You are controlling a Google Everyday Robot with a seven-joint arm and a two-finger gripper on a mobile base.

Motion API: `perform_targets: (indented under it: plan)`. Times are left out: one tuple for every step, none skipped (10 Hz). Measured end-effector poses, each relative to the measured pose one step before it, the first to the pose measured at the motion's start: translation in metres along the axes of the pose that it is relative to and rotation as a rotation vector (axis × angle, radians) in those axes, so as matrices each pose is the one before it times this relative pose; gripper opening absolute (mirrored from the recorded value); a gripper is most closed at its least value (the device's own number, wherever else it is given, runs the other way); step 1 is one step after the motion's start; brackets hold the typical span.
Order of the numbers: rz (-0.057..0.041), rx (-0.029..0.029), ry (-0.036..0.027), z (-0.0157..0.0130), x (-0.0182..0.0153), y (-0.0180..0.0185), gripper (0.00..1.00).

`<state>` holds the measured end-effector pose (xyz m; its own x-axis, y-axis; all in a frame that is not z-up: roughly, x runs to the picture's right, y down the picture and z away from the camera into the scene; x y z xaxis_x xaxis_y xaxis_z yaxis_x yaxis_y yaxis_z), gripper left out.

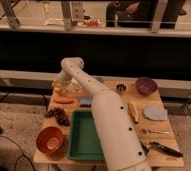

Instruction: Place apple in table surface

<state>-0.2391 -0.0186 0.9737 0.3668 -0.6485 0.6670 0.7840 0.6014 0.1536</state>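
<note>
Camera view: single arm reaches across the bench (141,122) to its far left corner. Gripper (63,88) sits low there, wrist pointing down, just beyond the carrot-like piece (64,100).

Apple (58,90): a small yellowish patch at the gripper's left side, judged to be the fruit. It is at or very near bench level. Cannot tell whether it rests on the wood or hangs just above it. Cannot tell whether the gripper is clamped on it or has let go; the wrist hides the tip.

Risks, judged from this layout:
- Round fruit close to the far-left edge. If let go with any sideways motion, or from above the surface, it could roll off the bench.
- Carrot-like piece lies just beside the drop spot. An apple set against it may tip and roll.
- Dark grape cluster (59,116) and orange bowl (51,139) lie nearer the camera on the same side. A rolling apple could end up against them or in the green tray (84,135), which is not the target.
- Lifting away while partly gripped would drag the apple along.

Writing: no brand, label or text is readable on the arm or on any item.
</note>
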Motion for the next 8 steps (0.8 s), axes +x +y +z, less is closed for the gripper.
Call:
perform_targets:
  plan:
    - [0.00160, -0.00038, 0.00001, 0.00169, 0.00147, 0.00133, 0.40]
    - [-0.00371, -0.00090, 0.00027, 0.00099, 0.00042, 0.00043, 0.45]
    - [-0.00619, -0.00157, 0.00027, 0.00101, -0.00001, 0.00044, 0.53]
    - [-0.00742, -0.00123, -0.00137, 0.00146, -0.00032, -0.00080, 0.66]
    - [-0.00140, -0.00177, -0.00187, 0.00103, -0.00010, 0.00028, 0.73]
    - [-0.00006, -0.00101, -0.00124, 0.00066, 0.00017, 0.00018, 0.78]
    - [0.00041, -0.00157, -0.00200, 0.00084, -0.00007, 0.00059, 0.80]
    - [0.00086, -0.00026, -0.00288, 0.00121, -0.00023, 0.00014, 0.80]
